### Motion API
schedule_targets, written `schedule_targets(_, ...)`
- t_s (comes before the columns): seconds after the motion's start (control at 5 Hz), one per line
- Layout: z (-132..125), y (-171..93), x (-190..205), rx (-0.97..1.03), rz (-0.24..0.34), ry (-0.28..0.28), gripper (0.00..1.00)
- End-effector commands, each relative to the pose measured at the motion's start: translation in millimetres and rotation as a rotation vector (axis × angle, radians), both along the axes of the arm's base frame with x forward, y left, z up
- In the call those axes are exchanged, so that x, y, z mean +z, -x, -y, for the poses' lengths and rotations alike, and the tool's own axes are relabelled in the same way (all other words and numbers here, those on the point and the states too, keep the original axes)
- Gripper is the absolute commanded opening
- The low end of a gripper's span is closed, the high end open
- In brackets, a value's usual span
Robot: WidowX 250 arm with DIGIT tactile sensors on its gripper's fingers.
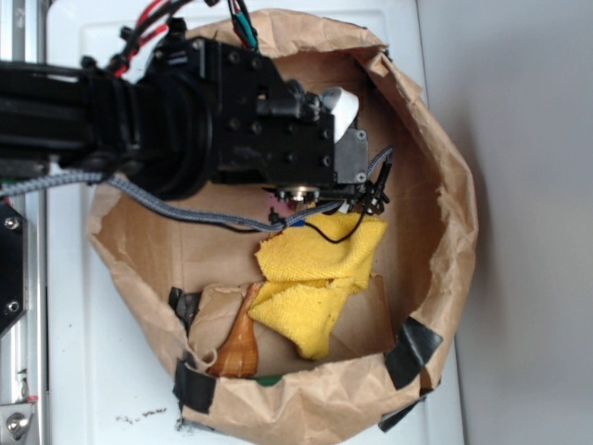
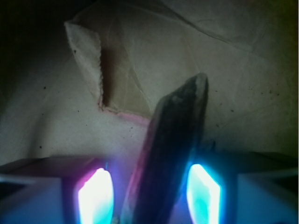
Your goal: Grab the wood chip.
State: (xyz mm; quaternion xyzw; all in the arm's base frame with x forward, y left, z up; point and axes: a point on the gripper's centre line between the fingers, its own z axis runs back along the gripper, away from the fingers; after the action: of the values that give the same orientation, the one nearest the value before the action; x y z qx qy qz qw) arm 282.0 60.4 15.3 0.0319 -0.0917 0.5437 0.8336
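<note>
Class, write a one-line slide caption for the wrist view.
Dark wood chip lies between the gripper's glowing fingers over brown paper.

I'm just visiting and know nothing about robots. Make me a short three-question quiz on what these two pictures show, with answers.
1. True or false: in the wrist view, the wood chip lies between the two glowing fingers.
2. In the exterior view, which lies nearest the yellow cloth? A) a blue cup B) the orange-brown cone-shaped piece C) a spoon
3. Fill in: everything sits inside a brown ____ bag with a rolled rim.

Key: 1 true; 2 B; 3 paper. The gripper has not clamped the chip.
</note>
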Motion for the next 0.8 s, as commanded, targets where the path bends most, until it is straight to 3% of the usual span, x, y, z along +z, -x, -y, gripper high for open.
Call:
schedule_targets(0.0, -2.2, 10.7, 8.6, -0.036, 0.017, 0.015, 0.0)
schedule_targets(0.2, -7.2, 11.3, 28.6, -0.095, 0.05, 0.05, 0.0)
schedule_targets(0.4, -9.8, 17.7, 64.5, -0.292, 0.138, 0.079, 0.0)
schedule_targets(0.6, -9.2, 30.7, 106.9, -0.544, 0.174, 0.065, 0.0)
